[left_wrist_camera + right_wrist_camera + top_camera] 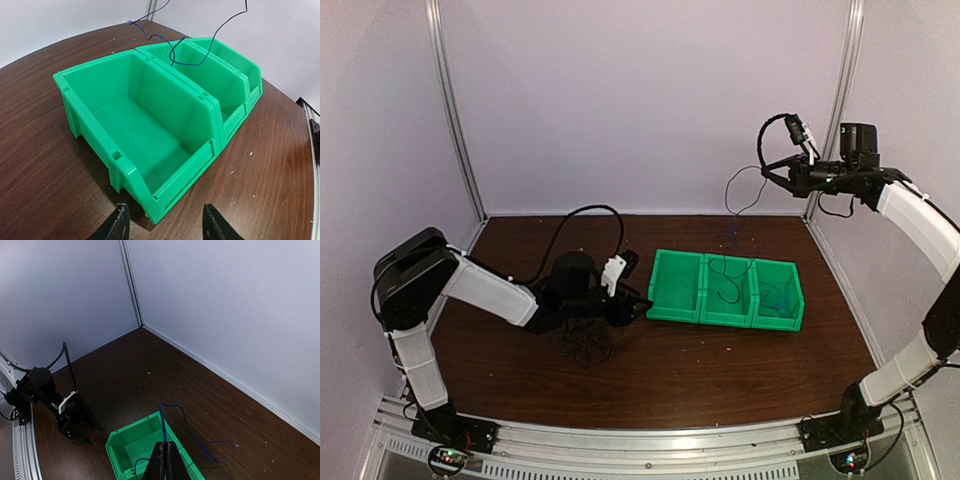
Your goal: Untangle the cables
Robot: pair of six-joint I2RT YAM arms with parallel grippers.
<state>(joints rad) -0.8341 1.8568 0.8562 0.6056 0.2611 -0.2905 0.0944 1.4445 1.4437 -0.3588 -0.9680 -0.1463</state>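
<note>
A small tangle of thin black cables (586, 345) lies on the table just in front of my left gripper (638, 306). That gripper is open and empty, low over the table at the near corner of the left green bin (150, 130), with its fingers (118, 226) either side of the corner. My right gripper (165, 449) is raised high at the back right (770, 172) and is shut on a blue cable (162, 425). The cable hangs down, loops in the air and trails into the middle bin (186, 57).
Three green bins stand in a row: left one (676, 290) bare, middle one (728, 300) with a black cable, right one (782, 310) with a blue cable. White walls and corner posts (838, 100) close in the back. Crumbs dot the table.
</note>
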